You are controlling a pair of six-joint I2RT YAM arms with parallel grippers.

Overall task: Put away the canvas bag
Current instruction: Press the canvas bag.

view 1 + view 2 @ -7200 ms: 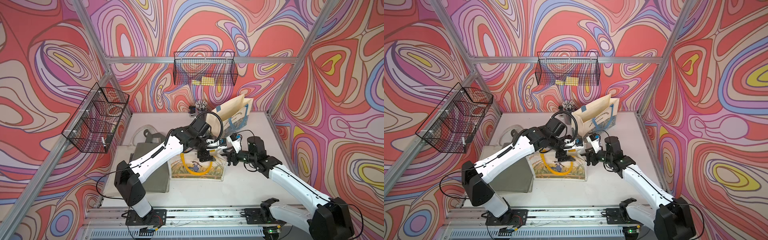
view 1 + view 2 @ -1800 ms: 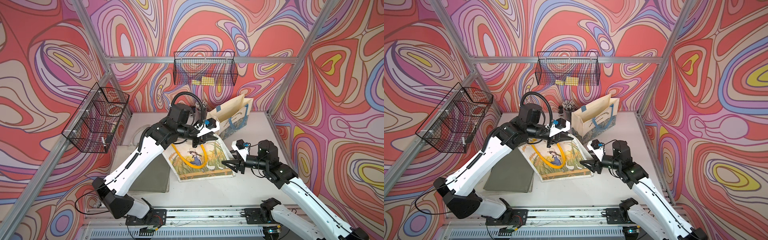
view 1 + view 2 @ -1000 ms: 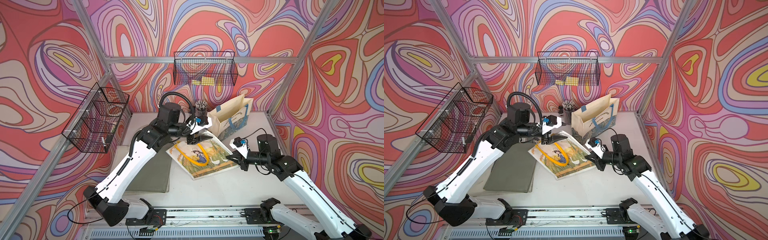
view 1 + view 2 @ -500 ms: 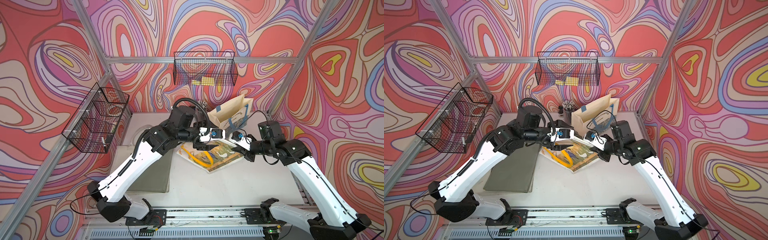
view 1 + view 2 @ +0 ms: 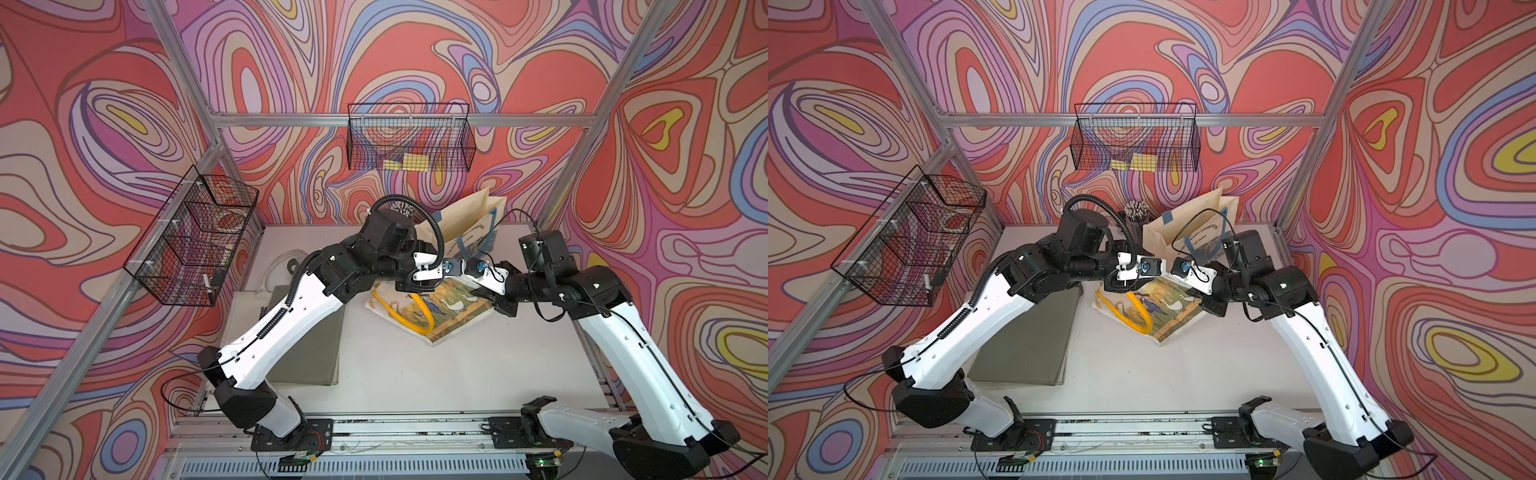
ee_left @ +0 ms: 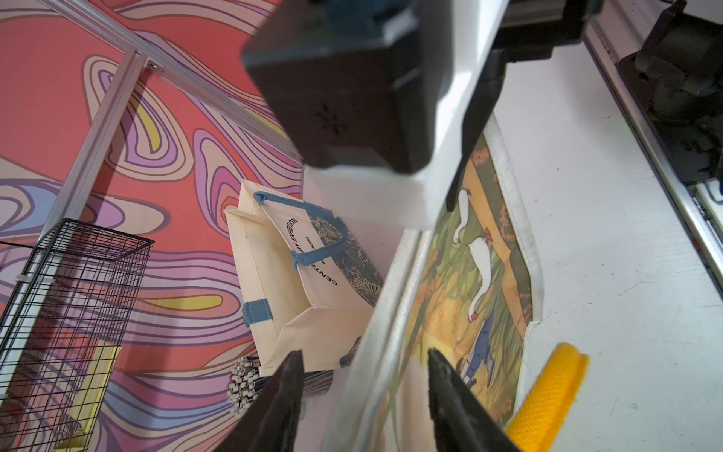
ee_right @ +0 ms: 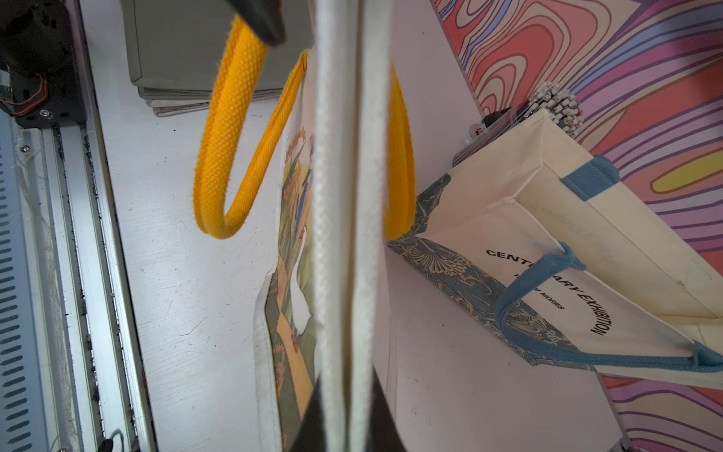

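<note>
I see my right pincer (image 7: pixel 346 391) clamped on the white hem of the canvas bag (image 5: pixel 436 307), left pincer (image 6: pixel 364 352) parted astride it, the bag tilted over the tabletop (image 5: pixel 415 374) just in front of the cream tote (image 5: pixel 469 224).

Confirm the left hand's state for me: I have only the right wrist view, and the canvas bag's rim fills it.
Observer: The left hand is open; its fingers straddle the canvas bag's rim without clamping.
Operator: Anything above the standing tote?
Observer: In both top views a wire basket hangs on the back wall behind it, higher up, with yellow papers inside.
</note>
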